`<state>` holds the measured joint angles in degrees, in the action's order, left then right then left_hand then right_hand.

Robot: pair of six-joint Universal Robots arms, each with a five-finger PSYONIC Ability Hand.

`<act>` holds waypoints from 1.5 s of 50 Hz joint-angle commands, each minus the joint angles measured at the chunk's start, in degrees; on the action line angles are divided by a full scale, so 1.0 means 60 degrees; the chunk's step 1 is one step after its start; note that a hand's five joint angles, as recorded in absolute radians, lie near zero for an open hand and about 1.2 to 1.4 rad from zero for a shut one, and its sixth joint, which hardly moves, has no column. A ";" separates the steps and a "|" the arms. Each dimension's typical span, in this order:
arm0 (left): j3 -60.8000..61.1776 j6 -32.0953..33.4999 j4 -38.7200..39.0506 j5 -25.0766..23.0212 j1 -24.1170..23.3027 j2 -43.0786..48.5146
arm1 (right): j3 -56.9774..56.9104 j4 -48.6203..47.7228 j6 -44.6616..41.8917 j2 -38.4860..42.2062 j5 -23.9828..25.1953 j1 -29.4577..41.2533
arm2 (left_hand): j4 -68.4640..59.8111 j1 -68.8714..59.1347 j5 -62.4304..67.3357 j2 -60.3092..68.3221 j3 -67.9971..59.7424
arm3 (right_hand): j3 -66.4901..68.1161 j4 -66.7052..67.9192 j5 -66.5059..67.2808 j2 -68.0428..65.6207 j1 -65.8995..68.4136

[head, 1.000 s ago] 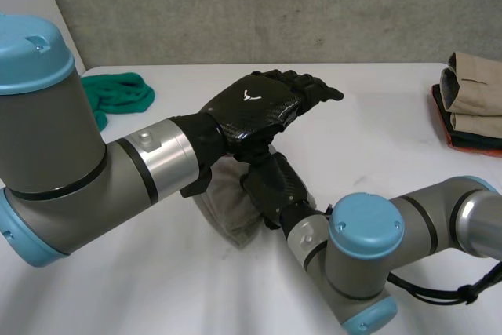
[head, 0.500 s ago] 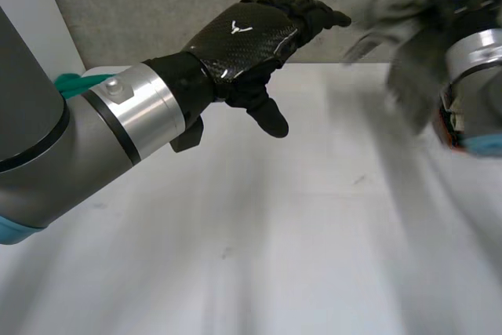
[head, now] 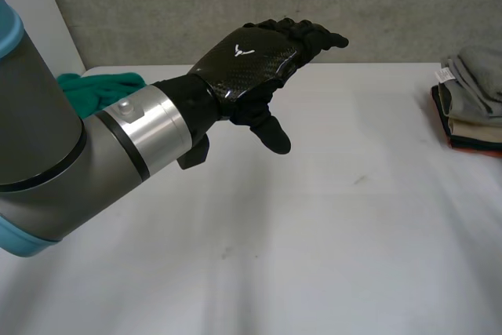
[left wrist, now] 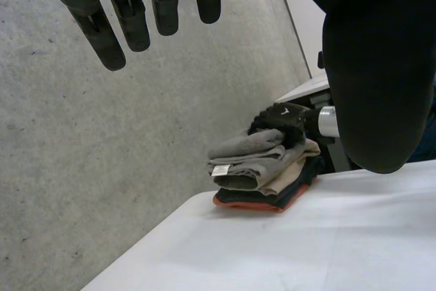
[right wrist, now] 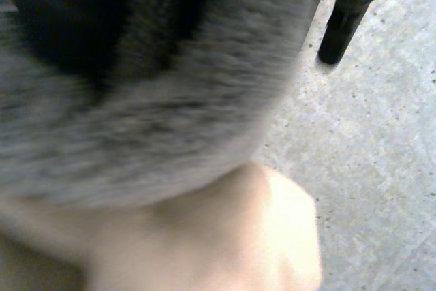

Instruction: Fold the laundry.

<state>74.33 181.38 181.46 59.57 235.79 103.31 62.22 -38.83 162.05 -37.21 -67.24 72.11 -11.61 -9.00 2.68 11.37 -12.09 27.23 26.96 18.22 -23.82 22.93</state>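
While the left hand (head: 249, 64) hangs in the air above the white table (head: 314, 241), we see its fingers (left wrist: 129, 22) stretched out straight and its thumb pointing down, with nothing in its hold. The folded grey cloth (left wrist: 246, 149) lies on top of a stack of folded clothes (left wrist: 272, 195) at the table's right edge, over a beige piece (left wrist: 300, 160) and darker ones. The right hand (left wrist: 281, 115) sits at the far side of that stack, right against the grey cloth; we cannot tell whether it grips the cloth or merely rests there. A crumpled green cloth (head: 98, 88) lies at the far left, behind the left arm (head: 70, 162).
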 commanded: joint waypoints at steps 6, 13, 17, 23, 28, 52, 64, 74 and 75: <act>-0.0041 -0.0010 -0.0009 0.0003 -0.0216 -0.0109 | 0.0968 0.2162 0.0063 -0.2878 -0.0161 -0.0079 | 0.0269 -0.0166 -0.0446 -0.0229 0.0349 | -0.2871 -0.2826 -0.3037 0.2304 -0.2156; -0.0011 -0.0010 -0.0009 0.0018 -0.0246 -0.0168 | 0.1188 0.4476 -0.0069 -0.4123 -0.0219 -0.1015 | 0.0269 -0.0166 -0.0446 -0.0229 0.0349 | -0.2871 -0.2826 -0.3037 0.2304 -0.2156; 0.0018 -0.0025 -0.0023 0.0018 -0.0319 -0.0183 | 0.0983 0.6117 -0.0084 -0.4929 -0.0570 -0.2099 | 0.0269 -0.0166 -0.0446 -0.0229 0.0349 | -0.2871 -0.2826 -0.3037 0.2304 -0.2156; -0.0128 -0.0112 -0.0009 0.0062 -0.0422 -0.0256 | -0.0113 0.6853 -0.1004 -0.5150 -0.2060 -0.3286 | 0.0269 -0.0166 -0.0446 -0.0229 0.0349 | -0.2871 -0.2826 -0.3037 0.2304 -0.2156; -0.1062 -0.0872 0.0269 0.1025 -0.0335 -0.0373 | -0.0629 0.5420 -0.1139 -0.5237 -0.2710 -0.3142 | 0.0269 -0.0166 -0.0446 -0.0229 0.0349 | -0.2871 -0.2826 -0.3037 0.2304 -0.2156; -0.3101 0.4104 0.0166 0.5102 0.4600 0.3329 | 0.5582 0.2382 0.0137 -0.7716 0.0235 0.4607 | 0.0269 -0.0166 -0.0446 -0.0229 0.0349 | -0.2871 -0.2826 -0.3037 0.2304 -0.2156; -0.5107 0.4868 0.2393 0.3256 0.5862 0.7857 | 0.5773 0.3937 -0.1680 -0.5751 -0.1668 0.5882 | 0.0269 -0.0166 -0.0446 -0.0229 0.0349 | -0.2871 -0.2826 -0.3037 0.2304 -0.2156; -0.7624 0.4955 0.2496 0.3124 0.6155 1.0288 | 0.6241 0.3410 -0.1710 -0.5707 -0.1787 0.5824 | 0.0150 -0.0285 -0.0327 -0.0110 0.0230 | -0.2871 -0.2826 -0.3037 0.2304 -0.2156; -0.7860 0.5014 0.2482 0.3124 0.6170 1.0450 | 0.6285 0.3366 -0.1739 -0.5707 -0.1787 0.5824 | -0.0073 -0.0508 -0.0104 0.0113 0.0007 | -0.2871 -0.2826 -0.3037 0.2304 -0.2156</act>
<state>35.23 210.87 196.60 78.19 272.62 159.40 98.46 -16.30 151.50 -71.15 -78.20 107.50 -11.61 -9.06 2.67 11.37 -12.09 11.90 11.97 2.69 -12.06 13.69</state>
